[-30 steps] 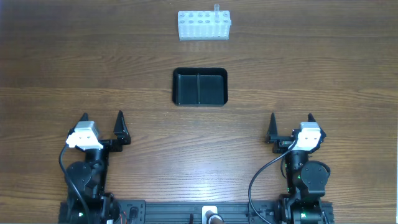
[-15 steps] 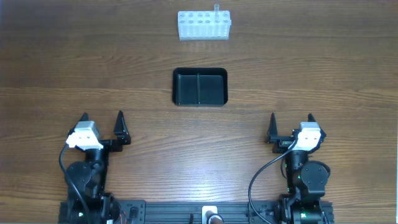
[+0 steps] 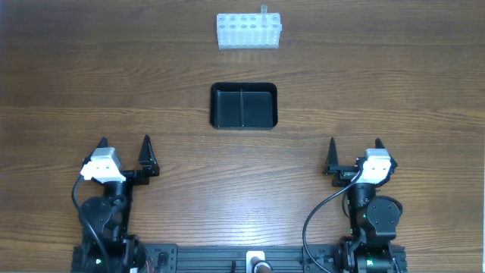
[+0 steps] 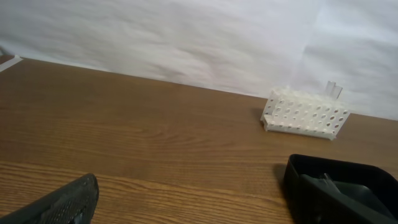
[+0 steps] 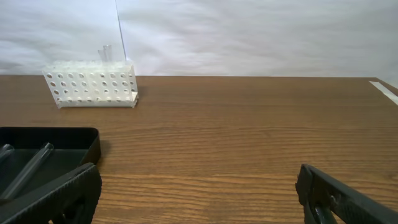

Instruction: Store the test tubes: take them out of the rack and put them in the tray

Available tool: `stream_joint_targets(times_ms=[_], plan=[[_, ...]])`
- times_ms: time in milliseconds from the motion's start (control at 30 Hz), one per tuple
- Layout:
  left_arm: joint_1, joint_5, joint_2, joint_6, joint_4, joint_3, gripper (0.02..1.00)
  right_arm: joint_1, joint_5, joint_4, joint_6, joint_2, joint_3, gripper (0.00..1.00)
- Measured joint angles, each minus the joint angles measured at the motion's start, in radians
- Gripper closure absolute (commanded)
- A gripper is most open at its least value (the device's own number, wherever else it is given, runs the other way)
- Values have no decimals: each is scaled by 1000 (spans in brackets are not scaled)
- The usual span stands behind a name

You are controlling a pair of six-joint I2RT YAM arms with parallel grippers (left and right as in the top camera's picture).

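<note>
A white test tube rack [image 3: 248, 32] stands at the far middle of the table, with one clear tube [image 3: 264, 10] upright near its right end. The black two-compartment tray [image 3: 213, 106] lies nearer, in front of the rack. Clear tubes [image 5: 30, 165] lie in the tray [image 5: 62, 132]. My left gripper [image 3: 123, 146] is open and empty at the near left, well away from both. My right gripper [image 3: 355, 146] is open and empty at the near right. From the left wrist I see the rack [image 4: 305, 114], its tube [image 4: 334, 90] and the tray [image 4: 292, 173].
Bare wooden table [image 3: 394, 76] stretches around the rack and tray. A white backdrop [image 5: 249, 31] rises behind the table's far edge. The arm bases [image 3: 106, 227] sit along the near edge.
</note>
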Motion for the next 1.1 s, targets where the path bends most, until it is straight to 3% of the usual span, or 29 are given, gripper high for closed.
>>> stream_joint_targets(times_ms=[567, 800, 1100], plan=[[0, 0, 0, 0, 0, 0, 20, 0, 0, -47, -1, 14, 57, 9], [0, 0, 0, 3, 0, 0, 20, 0, 0, -292, -1, 203, 483, 9], [0, 1, 0, 3, 0, 0, 20, 10, 0, -354, 0, 596, 909, 7]])
